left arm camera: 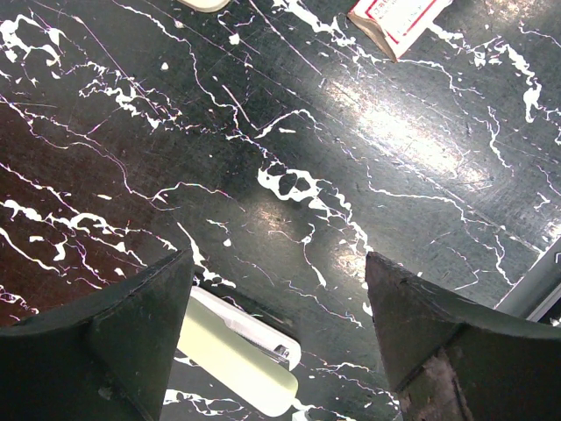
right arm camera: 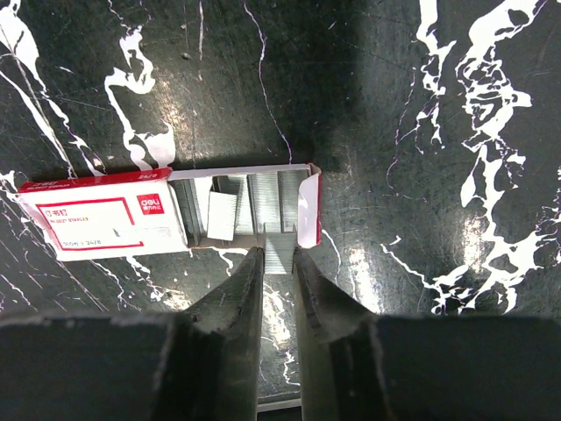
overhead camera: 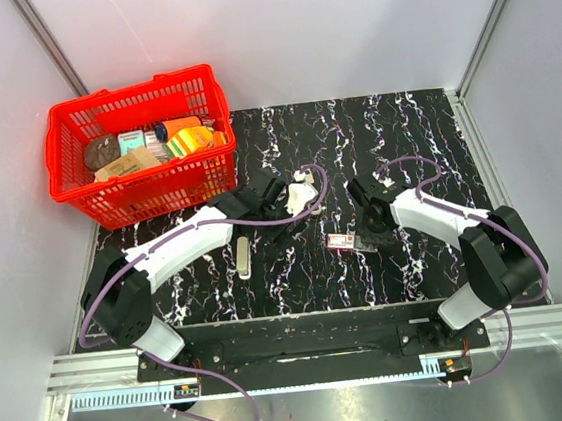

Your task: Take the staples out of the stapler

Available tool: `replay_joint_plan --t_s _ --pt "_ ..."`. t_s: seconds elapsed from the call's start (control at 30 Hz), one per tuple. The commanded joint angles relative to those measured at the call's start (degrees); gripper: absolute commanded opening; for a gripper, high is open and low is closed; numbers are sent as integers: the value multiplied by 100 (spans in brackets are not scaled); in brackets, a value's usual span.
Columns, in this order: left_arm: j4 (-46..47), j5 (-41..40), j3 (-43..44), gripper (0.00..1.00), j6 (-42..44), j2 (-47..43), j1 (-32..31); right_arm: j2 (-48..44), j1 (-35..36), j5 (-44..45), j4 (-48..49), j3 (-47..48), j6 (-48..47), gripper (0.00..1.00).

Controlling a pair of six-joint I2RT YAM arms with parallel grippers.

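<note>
The staple box [right arm camera: 105, 215] before my right claw [right arm camera: 277, 253] is lying slid open, holding staple strips [right arm camera: 230, 210]; I am pinching one strip [right arm camera: 279, 239]. My left claw [left arm camera: 279, 260] is gaping wide, the stapler [left arm camera: 237, 360] lying under its finger

The left arm [overhead camera: 179, 243] and right arm [overhead camera: 432, 213] are built from white link shells joined by black cylindrical joint housings. A purple cable [overhead camera: 262, 221] is routed along each. The gripper fingers [left arm camera: 114, 351] are moulded black, wedge-shaped and scuffed.

Half the stapler [left arm camera: 237, 360] hidden behind left gripper [left arm camera: 279, 263]; box [left arm camera: 399, 17] cropped at top.
</note>
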Motion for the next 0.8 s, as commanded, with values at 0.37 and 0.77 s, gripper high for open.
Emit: replay_joint_plan --t_s 0.37,0.77 --pt "124 -141 116 84 85 -327 -71 109 21 225 -11 220 -32 27" --pt "72 -150 116 84 103 -336 -89 -5 12 321 -108 290 -41 28"
